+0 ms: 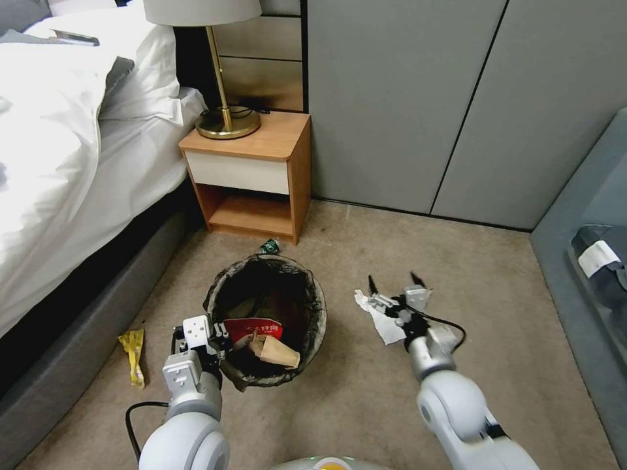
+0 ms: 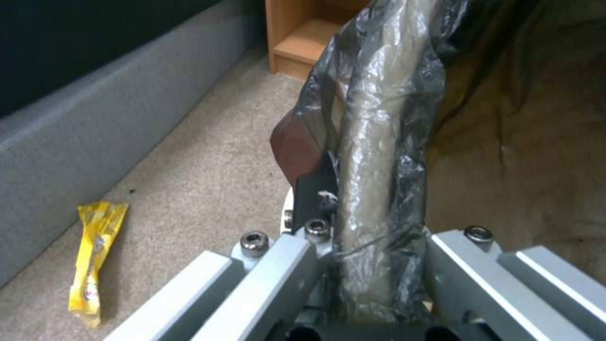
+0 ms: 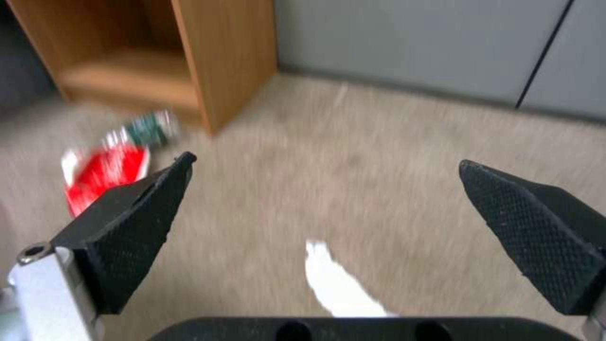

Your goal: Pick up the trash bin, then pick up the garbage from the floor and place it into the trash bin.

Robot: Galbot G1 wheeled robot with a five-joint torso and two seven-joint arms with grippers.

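While the left gripper (image 1: 215,339) holds the near-left rim of the trash bin (image 1: 313,326), its fingers (image 2: 312,189) are closed on the bag-covered edge, one outside the wall and one hidden inside. That bin sits on the carpet (image 1: 366,391) between the two arms, just in front of the nightstand (image 1: 251,173). Inside it lie a red wrapper (image 1: 251,328) and a brown paper scrap (image 1: 277,352). A small green-labelled bottle (image 1: 269,246) rests on the carpet between the bin's far rim and the foot of the nightstand, close to both. Near the bed frame (image 1: 72,339), on the robot's left, a yellow wrapper (image 1: 134,356) lies on the narrow strip of carpet between frame and bin. On the right, the right gripper (image 1: 394,284) hangs over a white tissue (image 1: 382,323), its fingers (image 3: 136,227) spread wide and holding nothing. Bare carpet stretches beyond it to the grey wall panels (image 1: 418,98) and to the grey furniture (image 1: 588,261) at the right edge.
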